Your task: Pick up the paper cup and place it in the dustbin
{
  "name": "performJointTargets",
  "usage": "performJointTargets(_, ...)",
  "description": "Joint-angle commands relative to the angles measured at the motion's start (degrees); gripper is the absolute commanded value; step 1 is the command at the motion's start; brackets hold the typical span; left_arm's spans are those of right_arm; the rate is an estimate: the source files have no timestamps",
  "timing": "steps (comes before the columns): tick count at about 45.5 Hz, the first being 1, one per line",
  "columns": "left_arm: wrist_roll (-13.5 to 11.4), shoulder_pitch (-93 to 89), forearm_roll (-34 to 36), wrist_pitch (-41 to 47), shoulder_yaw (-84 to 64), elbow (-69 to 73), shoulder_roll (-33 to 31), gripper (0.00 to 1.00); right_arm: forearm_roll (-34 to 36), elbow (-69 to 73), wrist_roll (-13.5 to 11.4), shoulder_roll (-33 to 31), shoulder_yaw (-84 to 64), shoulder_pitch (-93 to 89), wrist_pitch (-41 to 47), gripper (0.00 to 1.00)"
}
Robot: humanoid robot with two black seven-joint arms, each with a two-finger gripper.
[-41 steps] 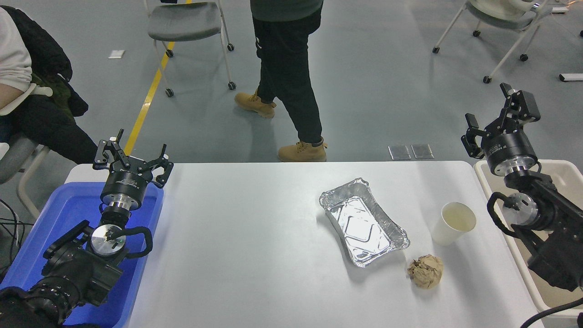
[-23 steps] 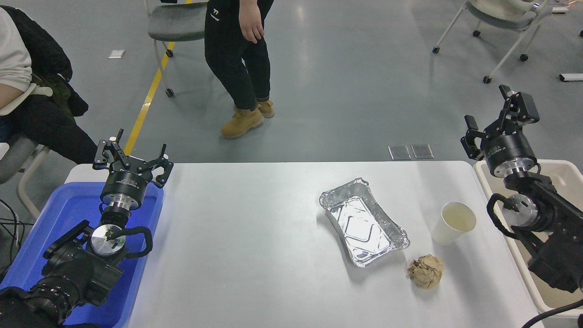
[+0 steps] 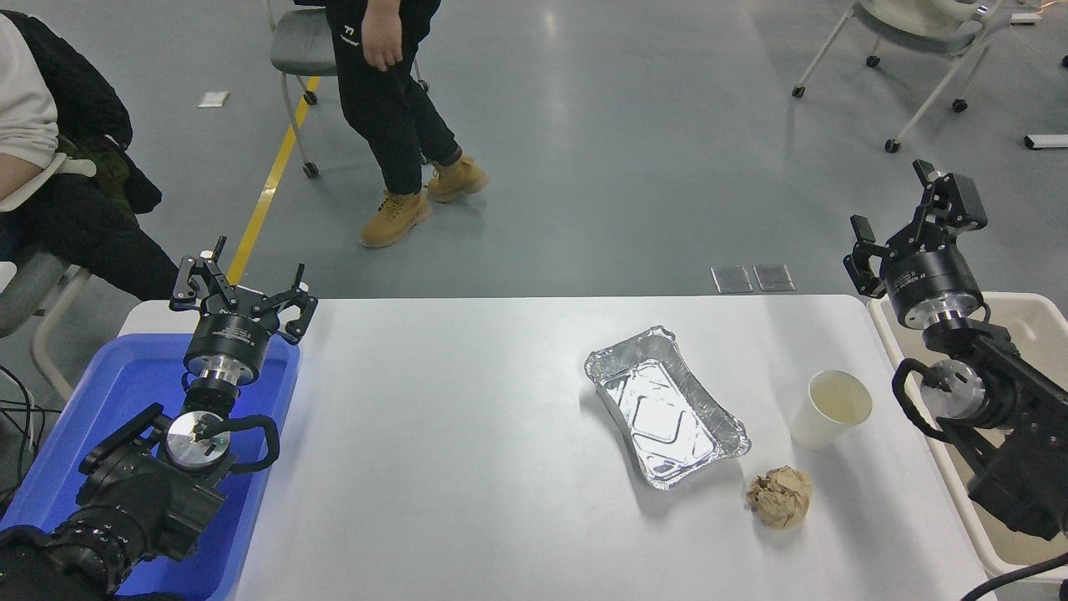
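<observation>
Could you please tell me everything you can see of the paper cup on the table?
The paper cup is small, plain white and tapered, with a cream inside that looks empty. It stands upright and open on the white table, near its right edge, apart from the foil tray to its left and the crumpled paper ball in front of it. Nothing touches it but the table. The right gripper hangs open beyond it, over the dustbin.

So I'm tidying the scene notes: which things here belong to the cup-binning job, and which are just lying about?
Belongs to the job:
paper cup
dustbin
right gripper, open

Just lying about:
foil tray
paper ball
blue bin
left gripper, parked over the blue bin
</observation>
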Motion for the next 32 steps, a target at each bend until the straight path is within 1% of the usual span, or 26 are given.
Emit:
performJointTargets(1,0.0,0.0,0.0,-0.01,0.0,0.0,-0.04,0.99,0.0,-0.14,0.0,-0.65,0.04,0.14,-0.13,1.0)
performJointTargets(12,0.0,0.0,0.0,-0.01,0.0,0.0,0.04,0.99,0.0,0.04,0.0,-1.97,-0.22,0.14,-0.13,1.0)
performJointTargets(17,0.0,0.0,0.0,-0.01,0.0,0.0,0.04,0.99,0.0,0.04,0.0,-2.67,-2.77,0.32,-0.13,1.0)
performJointTargets(32,0.0,0.0,0.0,-0.01,0.0,0.0,-0.04,0.99,0.0,-0.05,0.0,-3.2,-3.74,0.93,-0.13,1.0)
